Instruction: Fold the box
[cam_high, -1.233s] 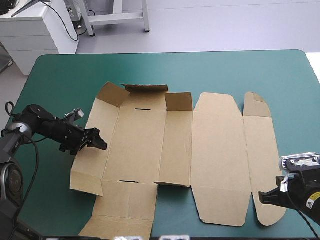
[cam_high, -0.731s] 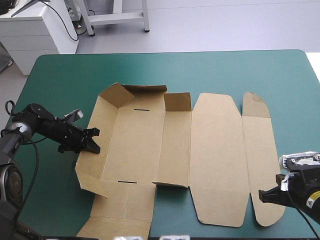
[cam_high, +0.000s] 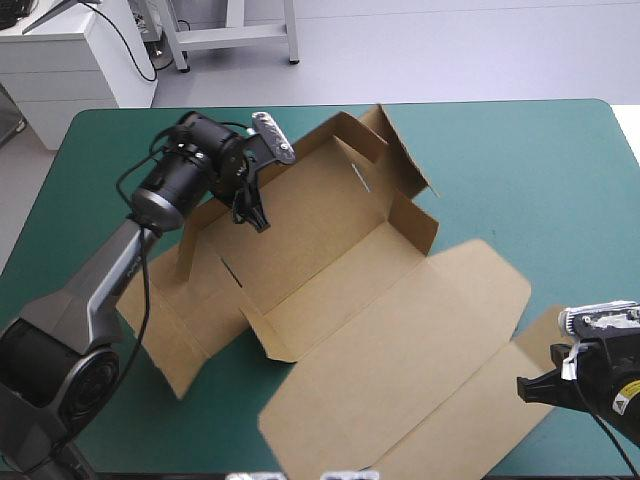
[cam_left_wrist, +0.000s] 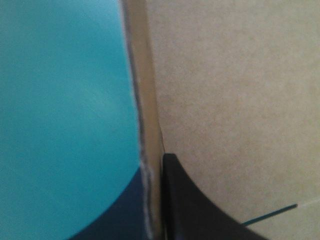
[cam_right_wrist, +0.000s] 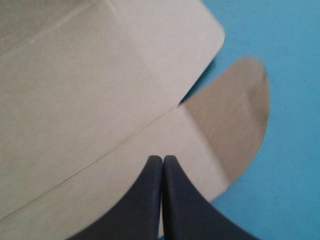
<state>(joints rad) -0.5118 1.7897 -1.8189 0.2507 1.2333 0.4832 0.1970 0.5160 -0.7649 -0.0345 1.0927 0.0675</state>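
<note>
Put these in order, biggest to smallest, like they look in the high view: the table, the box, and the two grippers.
1. table
2. box
3. left gripper and right gripper: both small and look about alike, so I won't rank them.

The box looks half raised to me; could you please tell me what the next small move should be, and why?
Probably the left gripper should keep turning the whole box clockwise by the side wall it pinches. The board's edge sits between its fingers, the corner flaps stand untucked, the lid lies flat, and the right gripper, shut, is over the lid's rounded flap.
</note>
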